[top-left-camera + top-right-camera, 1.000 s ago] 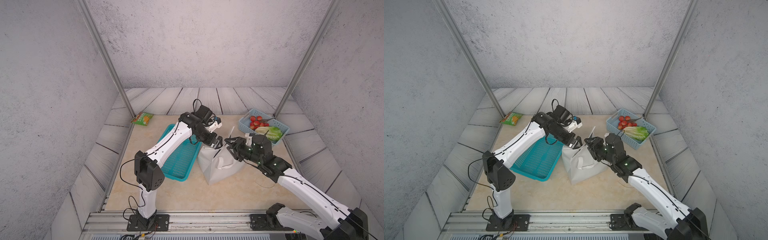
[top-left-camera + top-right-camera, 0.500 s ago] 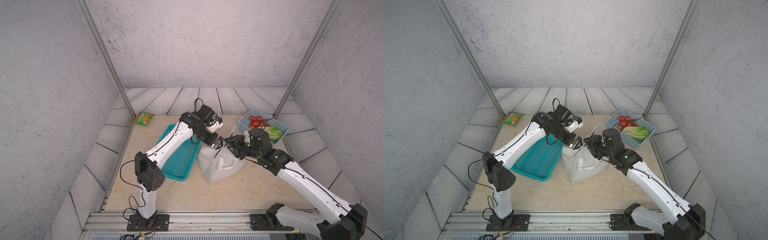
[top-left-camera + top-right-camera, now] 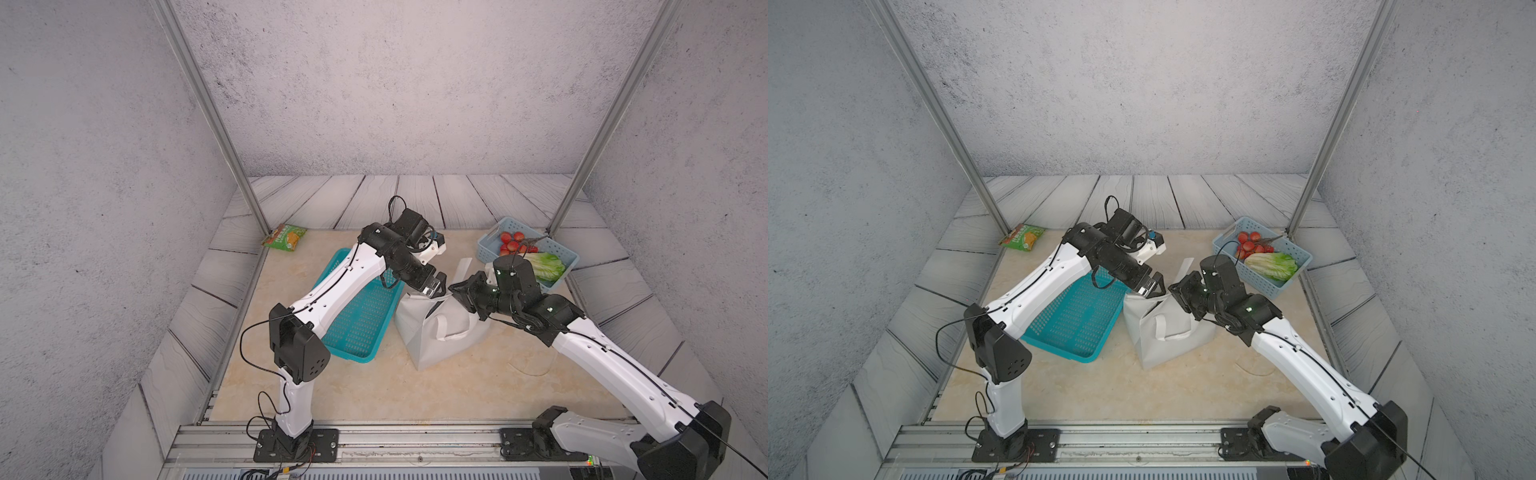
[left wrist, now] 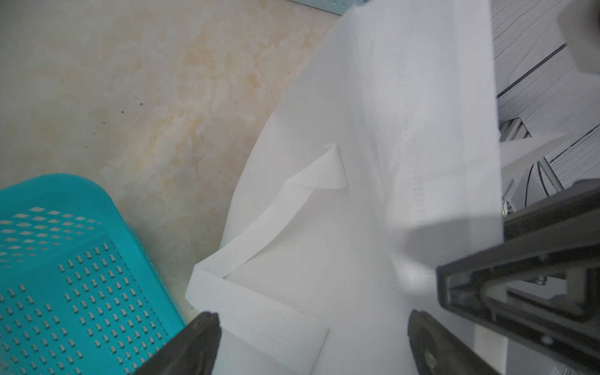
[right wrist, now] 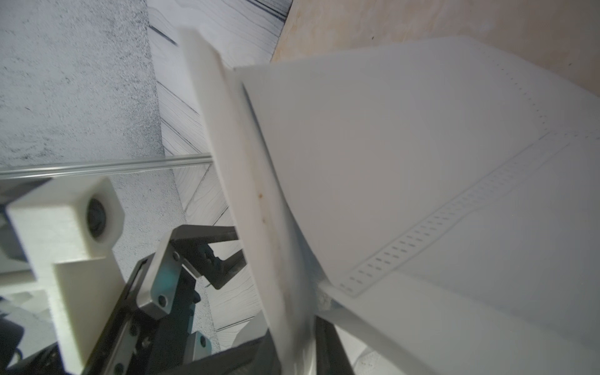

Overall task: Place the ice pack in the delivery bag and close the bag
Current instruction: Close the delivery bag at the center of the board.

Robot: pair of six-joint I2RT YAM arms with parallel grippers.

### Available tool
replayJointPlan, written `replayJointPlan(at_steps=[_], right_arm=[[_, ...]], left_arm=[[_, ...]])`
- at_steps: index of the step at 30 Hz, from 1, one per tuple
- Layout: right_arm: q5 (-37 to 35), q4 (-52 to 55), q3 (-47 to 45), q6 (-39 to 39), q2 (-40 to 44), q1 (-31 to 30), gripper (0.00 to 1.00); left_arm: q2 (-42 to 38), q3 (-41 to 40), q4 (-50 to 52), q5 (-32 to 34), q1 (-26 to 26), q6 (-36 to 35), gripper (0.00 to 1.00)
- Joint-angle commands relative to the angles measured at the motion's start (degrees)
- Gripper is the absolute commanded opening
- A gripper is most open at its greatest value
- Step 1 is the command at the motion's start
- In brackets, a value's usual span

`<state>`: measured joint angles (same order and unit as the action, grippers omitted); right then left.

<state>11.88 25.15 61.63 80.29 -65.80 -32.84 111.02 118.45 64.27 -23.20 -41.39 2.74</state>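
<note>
The delivery bag (image 3: 432,332) (image 3: 1163,332), a boxy white tote, stands in the middle of the table in both top views. My left gripper (image 3: 434,286) (image 4: 311,341) hangs open over the bag's top edge on the teal basket's side. Its fingers straddle white fabric and a loop handle (image 4: 259,246). My right gripper (image 3: 457,289) (image 5: 292,337) meets the bag's top from the opposite side. Its jaws are shut on a white strip of the bag (image 5: 240,162) that stands up at the rim. The ice pack shows in no view. The bag's inside is hidden.
A teal mesh basket (image 3: 357,320) lies against the bag's left side, under my left arm. A pale blue basket (image 3: 490,249) with tomatoes and lettuce stands at the back right. A green snack packet (image 3: 286,237) lies by the back left post.
My right gripper has barely moved and its jaws have closed onto the white strip. The left gripper has stayed open and almost still.
</note>
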Motion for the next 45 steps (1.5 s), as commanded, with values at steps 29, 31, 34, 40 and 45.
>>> replayJointPlan(at_steps=[29, 31, 34, 40, 45], right_arm=[[-5.91, -8.75, -5.21, 2.79, 0.84, 0.22, 0.00], [-5.37, -8.66, -5.28, 2.76, 0.72, 0.38, 0.00], [-4.94, -8.45, -5.27, 2.67, 0.56, 0.33, 0.00], [-4.76, -8.40, -5.38, 2.52, 0.39, 0.41, 0.00], [-4.79, -8.74, -5.94, 2.80, 0.55, 0.46, 0.00]], left_arm=[[-66.55, -83.56, -76.20, -3.26, 2.43, -7.31, 1.00], [-65.15, -84.75, -76.57, 3.75, -0.47, -6.72, 1.00], [-59.77, -83.60, -78.35, 9.05, -5.53, -6.77, 1.00], [-48.63, -79.18, -83.32, 14.34, -10.03, -4.57, 0.97], [-44.75, -77.81, -84.41, 17.16, -11.44, -1.33, 0.75]])
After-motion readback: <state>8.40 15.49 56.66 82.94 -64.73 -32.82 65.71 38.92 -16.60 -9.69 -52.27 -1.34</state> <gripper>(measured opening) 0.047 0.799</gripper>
